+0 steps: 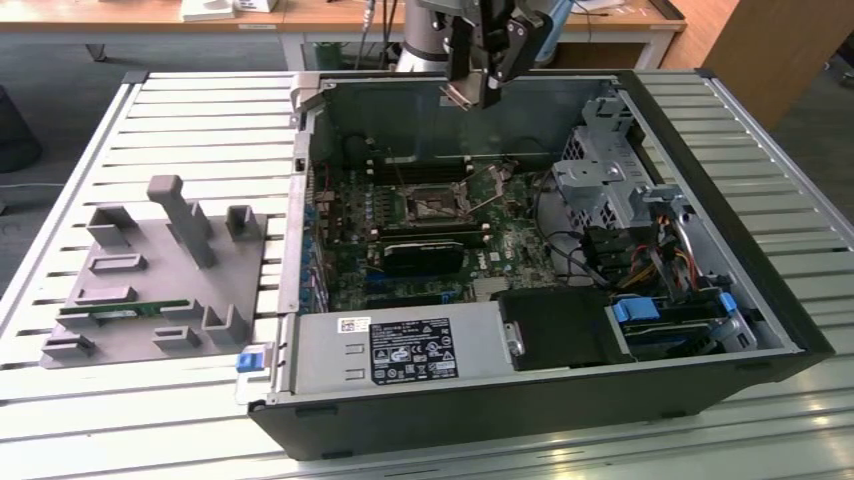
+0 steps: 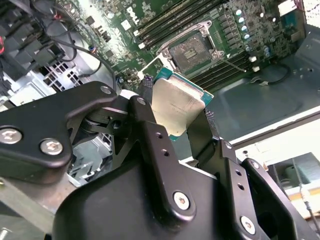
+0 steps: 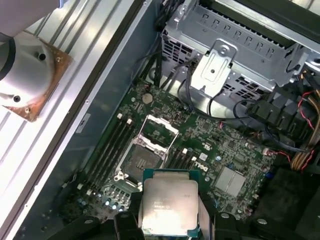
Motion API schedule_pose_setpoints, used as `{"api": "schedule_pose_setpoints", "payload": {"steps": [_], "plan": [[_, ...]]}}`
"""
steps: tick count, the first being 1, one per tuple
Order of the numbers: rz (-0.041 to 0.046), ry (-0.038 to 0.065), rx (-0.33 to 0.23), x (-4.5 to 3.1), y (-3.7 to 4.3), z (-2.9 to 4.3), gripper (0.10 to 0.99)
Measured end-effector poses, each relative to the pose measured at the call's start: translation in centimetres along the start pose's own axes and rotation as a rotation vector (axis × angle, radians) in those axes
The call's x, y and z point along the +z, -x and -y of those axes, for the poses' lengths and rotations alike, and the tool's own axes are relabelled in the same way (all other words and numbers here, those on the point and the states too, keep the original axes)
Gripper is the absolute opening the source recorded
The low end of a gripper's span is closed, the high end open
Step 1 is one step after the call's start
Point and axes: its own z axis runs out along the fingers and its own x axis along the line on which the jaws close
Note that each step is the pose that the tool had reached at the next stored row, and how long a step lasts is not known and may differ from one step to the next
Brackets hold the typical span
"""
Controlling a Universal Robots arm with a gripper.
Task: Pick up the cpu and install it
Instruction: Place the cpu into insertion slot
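The cpu (image 2: 176, 102) sits between the two fingers (image 2: 150, 125) of the pincer (image 1: 474, 92), which is closed on its opposite edges to just the width of the chip. Its silver top faces the wrist cameras. In the exterior view the pincer hangs with it above the open computer case (image 1: 787, 310), well apart from the board. Below the pincer lies the motherboard (image 3: 235, 150) and on it the socket (image 3: 141, 159), with its metal frame (image 3: 159, 131) lifted open (the long memory slots (image 3: 107, 145) run just beside it). In the first wrist view the socket is not directly under the chip but a little beyond the fingertips.

The step in hand, I judge, is bringing the chip over the socket. To do it well, the chip should be flat, its edges parallel with the socket edges and its centre above the socket centre. The grip is only on thin edges, so slow motion without jerks is safer, and the raised frame must be avoided.
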Motion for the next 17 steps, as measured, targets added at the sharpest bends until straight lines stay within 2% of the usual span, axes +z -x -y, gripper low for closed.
{"api": "schedule_pose_setpoints", "payload": {"steps": [6,17], "plan": [[0.0023,0.001,0.027,0.0,-0.48,0.9,0.529],[0.0162,0.005,0.188,0.31,-0.51,0.99,0.529]]}}
